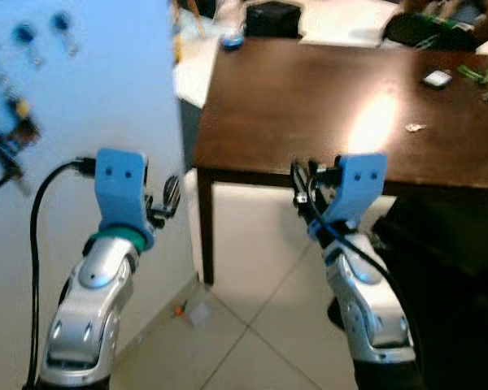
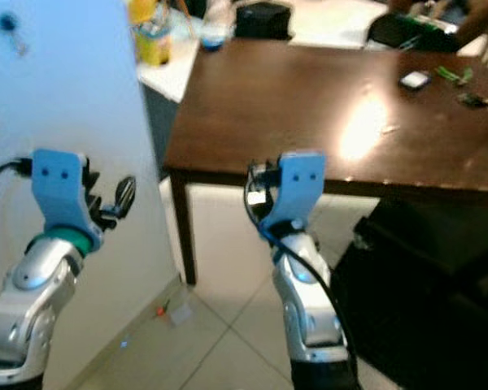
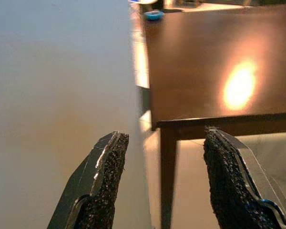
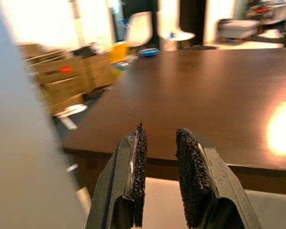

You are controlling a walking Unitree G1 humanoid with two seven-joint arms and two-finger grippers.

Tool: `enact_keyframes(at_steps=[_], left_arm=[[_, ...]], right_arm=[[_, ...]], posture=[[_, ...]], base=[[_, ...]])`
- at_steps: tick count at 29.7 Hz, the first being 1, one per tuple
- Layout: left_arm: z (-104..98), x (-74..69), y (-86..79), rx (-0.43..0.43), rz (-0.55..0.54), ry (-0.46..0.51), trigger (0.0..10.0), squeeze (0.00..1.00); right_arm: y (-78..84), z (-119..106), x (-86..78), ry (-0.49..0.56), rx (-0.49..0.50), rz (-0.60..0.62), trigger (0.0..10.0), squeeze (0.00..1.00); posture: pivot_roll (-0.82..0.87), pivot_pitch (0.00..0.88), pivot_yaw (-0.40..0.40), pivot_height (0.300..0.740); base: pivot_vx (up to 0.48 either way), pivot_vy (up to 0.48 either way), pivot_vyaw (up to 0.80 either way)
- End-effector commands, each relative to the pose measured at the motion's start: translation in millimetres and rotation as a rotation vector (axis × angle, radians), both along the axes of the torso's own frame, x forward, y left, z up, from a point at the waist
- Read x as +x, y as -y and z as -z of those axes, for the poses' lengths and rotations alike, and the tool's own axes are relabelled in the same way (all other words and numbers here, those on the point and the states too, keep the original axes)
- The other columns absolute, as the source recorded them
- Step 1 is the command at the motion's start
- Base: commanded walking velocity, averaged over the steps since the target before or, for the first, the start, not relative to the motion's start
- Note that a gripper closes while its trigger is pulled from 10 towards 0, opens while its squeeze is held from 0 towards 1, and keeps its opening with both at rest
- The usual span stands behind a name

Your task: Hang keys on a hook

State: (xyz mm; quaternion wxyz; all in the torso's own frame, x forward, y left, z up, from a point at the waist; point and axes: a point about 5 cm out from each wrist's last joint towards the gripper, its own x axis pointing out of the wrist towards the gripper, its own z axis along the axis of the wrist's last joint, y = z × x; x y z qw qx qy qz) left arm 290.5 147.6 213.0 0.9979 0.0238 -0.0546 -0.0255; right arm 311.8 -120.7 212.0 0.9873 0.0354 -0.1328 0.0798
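Note:
Several blurred blue-headed hooks sit on the white wall panel [image 1: 98,81] at my left, with a darker bunch [image 1: 8,140] lower down. My left gripper [image 1: 164,201] is raised beside that panel, open, with nothing between its fingers [image 3: 109,162]. My right gripper [image 1: 302,183] is held up in front of the near edge of the dark brown table [image 1: 309,97]. Its pads [image 4: 140,152] stand a little apart and hold nothing. A small pale object [image 1: 437,78] lies far back on the table; I cannot tell what it is.
Green bits [image 1: 476,73] lie at the table's far right. A bottle [image 1: 230,24] and a dark bag [image 1: 272,18] stand beyond its far edge. A black bulky shape [image 1: 447,268] fills the lower right. The tiled floor [image 1: 252,325] carries small orange litter [image 1: 179,309].

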Motion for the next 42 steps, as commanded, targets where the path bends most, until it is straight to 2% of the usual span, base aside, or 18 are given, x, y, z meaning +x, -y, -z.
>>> enact_keyframes(at_steps=[1,13,22,42], left_arm=[[0.9,-0.5,4.3,-0.006,0.015,-0.004,10.0,0.0],[-1.0,-1.1,7.0,-0.053,0.028,0.001,10.0,0.0],[-1.0,-1.2,7.9,-0.018,0.02,0.012,10.0,0.0],[-3.5,0.1,3.0,-0.011,-0.016,0.038,10.0,0.0]], right_arm=[[1.8,2.8,-1.2,-0.012,0.003,0.009,10.0,0.0],[2.0,3.4,-1.9,-0.014,0.001,0.01,10.0,0.0],[1.7,4.3,-2.1,-0.017,-0.002,0.01,10.0,0.0],[1.4,4.8,-2.4,-0.018,-0.001,0.013,10.0,0.0]], posture=[[-0.08,0.074,0.07,0.74],[-0.08,0.078,0.07,0.74],[-0.07,0.079,0.071,0.74],[-0.07,0.081,0.072,0.74]], base=[[0.0,0.0,-0.8],[0.0,0.0,-0.8],[0.0,0.0,-0.8],[0.039,0.0,-0.8]])
